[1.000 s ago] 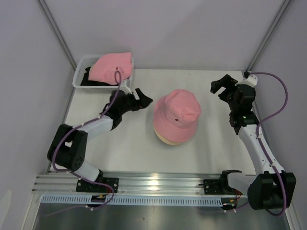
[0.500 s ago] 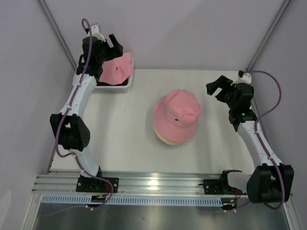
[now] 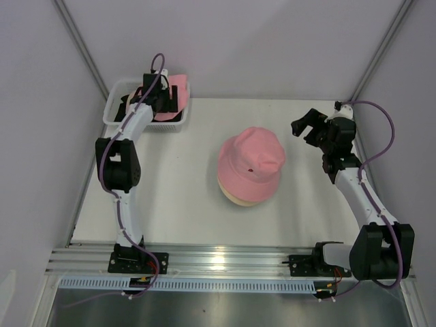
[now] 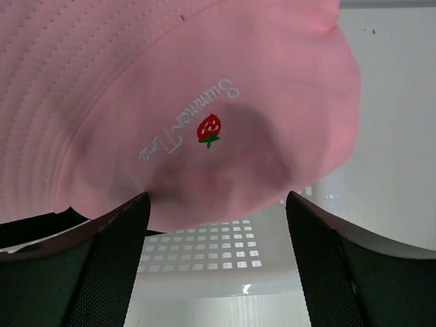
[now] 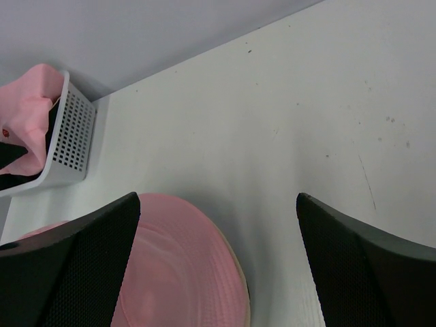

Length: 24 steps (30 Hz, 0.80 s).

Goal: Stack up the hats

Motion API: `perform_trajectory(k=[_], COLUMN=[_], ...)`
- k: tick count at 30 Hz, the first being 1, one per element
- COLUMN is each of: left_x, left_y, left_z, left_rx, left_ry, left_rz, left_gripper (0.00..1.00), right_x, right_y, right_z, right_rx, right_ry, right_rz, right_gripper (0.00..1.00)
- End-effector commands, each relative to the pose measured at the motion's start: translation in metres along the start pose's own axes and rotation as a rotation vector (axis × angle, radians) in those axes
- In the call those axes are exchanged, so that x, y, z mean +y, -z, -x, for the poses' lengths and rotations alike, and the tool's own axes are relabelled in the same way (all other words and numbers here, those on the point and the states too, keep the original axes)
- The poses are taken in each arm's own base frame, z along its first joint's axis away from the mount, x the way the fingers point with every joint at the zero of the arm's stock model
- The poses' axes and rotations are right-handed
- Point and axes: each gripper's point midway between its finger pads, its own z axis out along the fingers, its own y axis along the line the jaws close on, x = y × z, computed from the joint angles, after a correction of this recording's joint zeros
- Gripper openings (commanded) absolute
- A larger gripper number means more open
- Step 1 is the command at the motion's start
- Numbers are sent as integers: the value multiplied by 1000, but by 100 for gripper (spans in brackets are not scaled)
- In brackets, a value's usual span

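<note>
A pink hat (image 3: 252, 158) sits on a cream hat (image 3: 235, 199) in the middle of the table. Another pink hat (image 3: 178, 87) with a strawberry mark (image 4: 208, 129) lies in the white mesh basket (image 3: 114, 109) at the far left, over a black hat (image 4: 30, 223). My left gripper (image 3: 165, 97) is open right at this hat, its fingers (image 4: 122, 231) on either side of the hat's lower edge, holding nothing. My right gripper (image 3: 304, 124) is open and empty, to the right of the stack; the stack's pink hat (image 5: 163, 272) shows between its fingers.
The basket's perforated wall (image 4: 225, 245) is just below my left fingers. The basket (image 5: 68, 139) also shows far left in the right wrist view. Grey walls close the table at the back and sides. A metal rail (image 3: 225, 262) runs along the near edge.
My left arm has swung from the table's middle up to the basket and come down at the pink hat there. My right gripper has shifted slightly left. The stack has not moved.
</note>
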Motion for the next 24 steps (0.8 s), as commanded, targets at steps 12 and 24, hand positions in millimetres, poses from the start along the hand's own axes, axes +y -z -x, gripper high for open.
perform_trajectory(k=[12,24], left_x=[32,30], left_y=[-27,-15], left_z=[1,28], left_rx=[-25,-111], left_ry=[-155,-125], left_rz=[123,104], left_gripper=[70,1], right_x=[6,15], right_y=[-9,0], right_z=[15,29], right_rx=[-40,-94], right_ry=[-6,3], right_rz=[16,-1], right_gripper=[99,99])
